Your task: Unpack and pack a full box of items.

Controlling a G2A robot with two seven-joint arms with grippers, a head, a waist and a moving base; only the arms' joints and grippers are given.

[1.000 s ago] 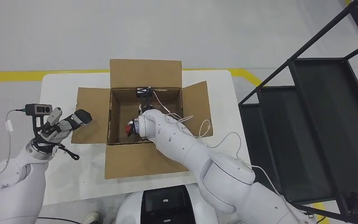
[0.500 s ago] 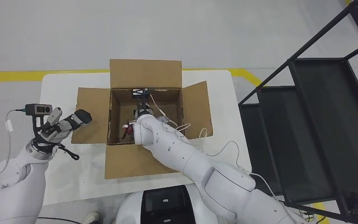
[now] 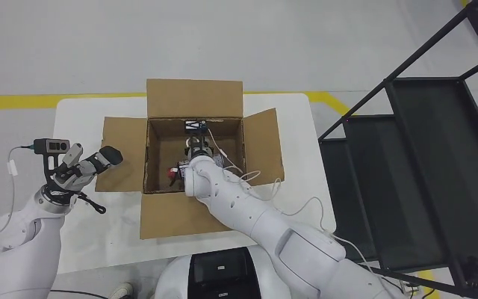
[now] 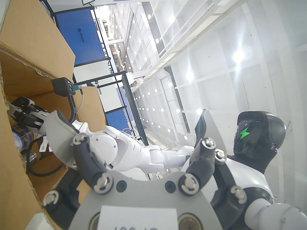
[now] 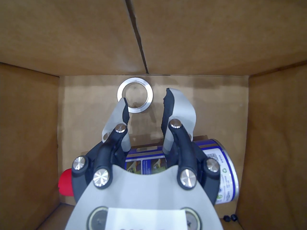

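Right gripper (image 5: 146, 99) is down inside the box (image 3: 194, 96), fingers partly spread and holding nothing. A metal ring (image 5: 149, 95) lies flat on the cardboard just past the fingertips, closer to one tip than the other. A can (image 5: 223, 168) lies on its side under the wrist. A red object (image 3: 174, 173) sits by it in the box's 7 o'clock corner.

Step in hand, as judged: lifting the ring out to unpack.
- The ring is thin and flat, so squeezing it from outside will likely skid it across the cardboard.
- A better bet is one fingertip through the hole and one outside, then pinch the band.
- Centre over the band first, since the ring now sits off to one side of the gap.
- Come straight down, close slowly and lift straight up.
- Keep the wrist clear of the can and the box walls, and watch the loose wrist cable at the rim.

Left gripper (image 3: 93, 164) hangs at 9 o'clock of the box, just off the side flap, spread wide and empty.

The box sits mid-table (image 3: 89, 112), all four flaps folded out. The floor is pale grey. A yellow line (image 3: 75, 99) runs past at 12 o'clock, and black metal steps (image 3: 403, 149) stand at 3 o'clock, right beside the table.
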